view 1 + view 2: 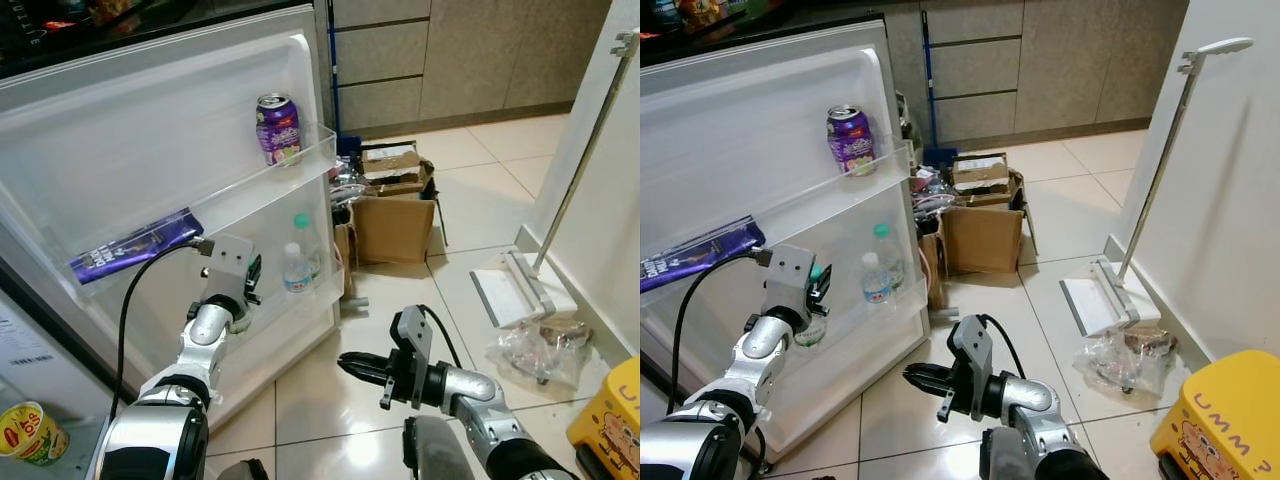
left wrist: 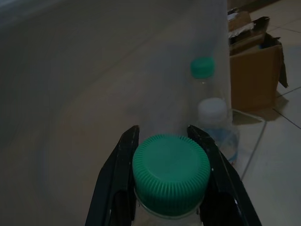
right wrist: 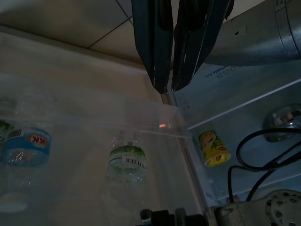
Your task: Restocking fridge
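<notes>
Bottles: 3 seen at the lower door shelf point(image 1: 318, 290) of the open fridge door point(image 1: 150, 130); 1 green-capped bottle point(image 2: 171, 176) in the left gripper, 1 second green-capped bottle point(image 1: 303, 240) and 1 white-capped bottle point(image 1: 296, 272) standing together in the shelf's outer end.
Cans: 1 purple can point(image 1: 278, 128), upright in the upper door shelf point(image 1: 240, 175) near its outer end.
Wrapped bars: 1 purple bar point(image 1: 135, 246), lying flat in the upper door shelf.
Cups: 1 yellow cup point(image 1: 30, 433) inside the fridge body, at the robot's far left.
Left gripper point(image 2: 164, 155): arm raised to the lower door shelf, fingers clamped on either side of the held bottle just under its cap, bottle upright at the shelf.
Right gripper point(image 1: 352, 366): arm held low over the tiled floor point(image 1: 470, 180), pointing toward the fridge door, fingers pressed together with nothing between them.
Cardboard boxes: 2 on the floor just beyond the door's edge; larger box point(image 1: 392, 225) in front, smaller box point(image 1: 390, 165) behind it, contents unclear.
Other floor items: 1 white stand base with pole point(image 1: 520, 285), 1 clear plastic bag point(image 1: 535, 350), 1 yellow container point(image 1: 1225, 425) at the right.
</notes>
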`<state>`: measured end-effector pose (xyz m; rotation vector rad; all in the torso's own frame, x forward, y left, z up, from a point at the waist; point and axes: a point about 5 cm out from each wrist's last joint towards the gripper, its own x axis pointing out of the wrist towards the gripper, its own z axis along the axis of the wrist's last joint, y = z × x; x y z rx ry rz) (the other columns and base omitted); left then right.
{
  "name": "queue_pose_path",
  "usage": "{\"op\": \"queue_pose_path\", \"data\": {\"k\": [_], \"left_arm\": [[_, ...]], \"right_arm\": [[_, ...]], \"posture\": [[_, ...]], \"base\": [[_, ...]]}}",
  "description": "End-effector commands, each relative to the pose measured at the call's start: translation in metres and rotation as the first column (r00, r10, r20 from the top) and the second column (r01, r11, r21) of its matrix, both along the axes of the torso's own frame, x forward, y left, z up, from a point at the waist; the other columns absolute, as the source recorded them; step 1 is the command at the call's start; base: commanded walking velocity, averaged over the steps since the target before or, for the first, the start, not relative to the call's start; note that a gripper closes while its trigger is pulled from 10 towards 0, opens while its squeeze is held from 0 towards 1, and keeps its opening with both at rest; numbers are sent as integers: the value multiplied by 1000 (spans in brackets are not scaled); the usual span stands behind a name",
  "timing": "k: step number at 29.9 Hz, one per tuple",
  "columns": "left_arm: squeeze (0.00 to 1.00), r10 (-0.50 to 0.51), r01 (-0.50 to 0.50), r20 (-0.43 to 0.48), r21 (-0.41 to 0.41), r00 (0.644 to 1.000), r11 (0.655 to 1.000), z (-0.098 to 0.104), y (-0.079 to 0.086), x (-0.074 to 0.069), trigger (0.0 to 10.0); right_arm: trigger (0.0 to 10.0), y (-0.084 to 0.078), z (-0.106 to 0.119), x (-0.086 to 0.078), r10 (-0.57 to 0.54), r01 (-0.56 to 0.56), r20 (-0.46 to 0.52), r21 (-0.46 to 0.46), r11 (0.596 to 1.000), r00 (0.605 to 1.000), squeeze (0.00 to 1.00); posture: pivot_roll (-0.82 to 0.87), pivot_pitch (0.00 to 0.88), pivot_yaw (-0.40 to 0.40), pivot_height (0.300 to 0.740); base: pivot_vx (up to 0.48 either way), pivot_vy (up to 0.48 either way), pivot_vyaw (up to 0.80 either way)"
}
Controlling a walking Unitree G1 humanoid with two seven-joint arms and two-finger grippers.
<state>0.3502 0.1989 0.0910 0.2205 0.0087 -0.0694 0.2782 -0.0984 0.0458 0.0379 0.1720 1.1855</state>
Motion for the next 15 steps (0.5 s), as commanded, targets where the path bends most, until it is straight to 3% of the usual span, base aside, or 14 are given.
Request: {"op": "queue_pose_path", "data": {"k": [1,2,3,4,15], "left_arm": [[0,48,-52,-59,-63,997,997,-10,6,-4,10000],[271,55,-60,-64,-74,996,995,-10,8,-4,10000],[271,57,-63,-66,-79,996,995,-11,9,-5,10000],[1000,57,-63,-65,-86,996,994,-10,9,-4,10000],[1000,77,-78,-17,-126,997,989,0,17,-1,10000]], "right_arm": [[10000,1,1,-1,-2,2,-1,22,1000,1000,0],[10000,1,2,-2,-3,3,1,25,1000,1000,0],[10000,1,2,-2,-4,3,1,27,1000,1000,0],[10000,1,3,-1,-4,4,2,28,1000,1000,0],[10000,1,5,-1,-7,7,4,37,999,1000,0]], "posture": [[-208,0,78,500],[-210,0,80,500],[-210,0,80,500],[-210,0,81,500],[-205,0,83,500]], "base": [[0,0,0],[0,0,0],[0,0,0],[0,0,0],[0,0,0]]}}
